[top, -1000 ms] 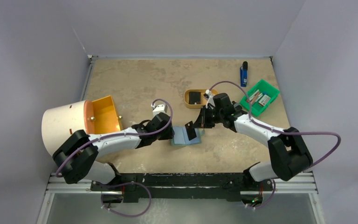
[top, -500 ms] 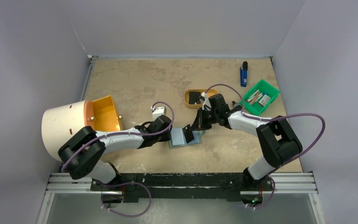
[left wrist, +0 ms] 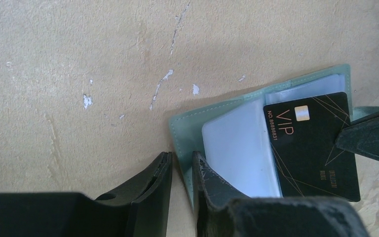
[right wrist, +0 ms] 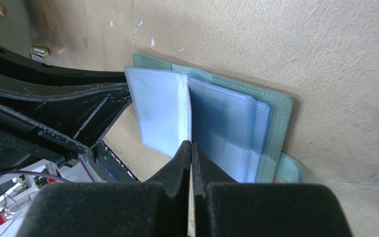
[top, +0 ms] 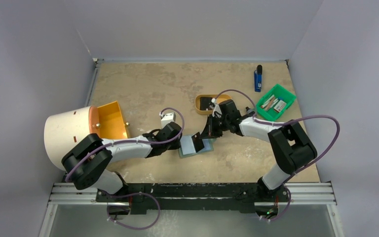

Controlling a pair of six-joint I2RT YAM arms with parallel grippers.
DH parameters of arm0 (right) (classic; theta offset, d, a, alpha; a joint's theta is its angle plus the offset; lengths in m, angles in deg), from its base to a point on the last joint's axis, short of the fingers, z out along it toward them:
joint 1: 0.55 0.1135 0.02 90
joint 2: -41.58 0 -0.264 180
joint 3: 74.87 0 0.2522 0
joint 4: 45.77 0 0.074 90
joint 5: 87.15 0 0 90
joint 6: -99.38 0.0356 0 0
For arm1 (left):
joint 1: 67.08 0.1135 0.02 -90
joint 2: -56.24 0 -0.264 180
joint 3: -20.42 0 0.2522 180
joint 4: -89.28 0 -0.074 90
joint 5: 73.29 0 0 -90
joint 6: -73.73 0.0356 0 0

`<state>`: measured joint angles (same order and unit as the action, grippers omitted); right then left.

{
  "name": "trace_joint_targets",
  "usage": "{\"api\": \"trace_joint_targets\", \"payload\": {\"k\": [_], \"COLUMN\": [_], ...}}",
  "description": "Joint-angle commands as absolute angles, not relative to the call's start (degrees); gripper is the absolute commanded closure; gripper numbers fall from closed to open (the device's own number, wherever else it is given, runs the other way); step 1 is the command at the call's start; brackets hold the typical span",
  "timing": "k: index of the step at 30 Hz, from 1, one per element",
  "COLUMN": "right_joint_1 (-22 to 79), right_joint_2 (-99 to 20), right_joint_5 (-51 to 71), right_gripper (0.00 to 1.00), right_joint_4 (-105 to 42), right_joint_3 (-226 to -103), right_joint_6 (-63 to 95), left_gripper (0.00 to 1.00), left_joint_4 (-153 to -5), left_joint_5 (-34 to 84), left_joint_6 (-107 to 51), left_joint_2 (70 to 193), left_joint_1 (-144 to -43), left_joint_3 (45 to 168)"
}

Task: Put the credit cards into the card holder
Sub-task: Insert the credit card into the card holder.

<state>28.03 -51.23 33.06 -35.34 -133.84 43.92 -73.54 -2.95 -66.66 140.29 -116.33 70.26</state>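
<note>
Count on the table (top: 143,89): one card holder (top: 190,149), one black card (left wrist: 311,143), one tan oval tray (top: 199,104), one green bin (top: 283,89), one blue lighter-shaped thing (top: 258,80), one orange box (top: 111,121), one white tub (top: 68,132).

Containers:
- The tray holds a single small black square (top: 206,102).
- The bin holds a few small flat pieces (top: 275,104) (too small to count).
- The box interior looks bare.

The card holder lies open near the table's middle, between the two arms. One clear sleeve (right wrist: 158,111) stands up and the rest lie flat, with the snap tab (right wrist: 288,165) sticking out at the side.

Right gripper (right wrist: 191,143): clenched on the middle of a long edge of the black card, which lies slanted across the flat sleeves. I cannot tell whether its edge is tucked into a pocket.

Left gripper (left wrist: 181,155): its jaws are narrow and straddle the holder's green cover edge. Cannot tell if it's actually pinched.
</note>
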Motion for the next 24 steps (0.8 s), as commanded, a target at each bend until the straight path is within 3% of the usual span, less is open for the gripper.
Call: {"api": "trace_joint_targets", "payload": {"k": [1,24], "right_joint_1": [28.7,29.1], "right_joint_2": [-52.0,-52.5], "right_joint_5": [34.3,32.5], "right_gripper": [1.0,1.0], "right_joint_4": [-36.8,-39.3], "right_joint_3": [-136.2,-133.4], "right_joint_6": [44.7,46.7], "left_gripper": [0.79,0.97], "left_joint_4": [-74.9,-75.2], "left_joint_5": [-3.7,-4.3], "left_joint_6": [-67.1,-67.3], "left_joint_2": [141.0,143.3], "left_joint_1": [-116.3,-116.4], "left_joint_3": [69.3,68.9]}}
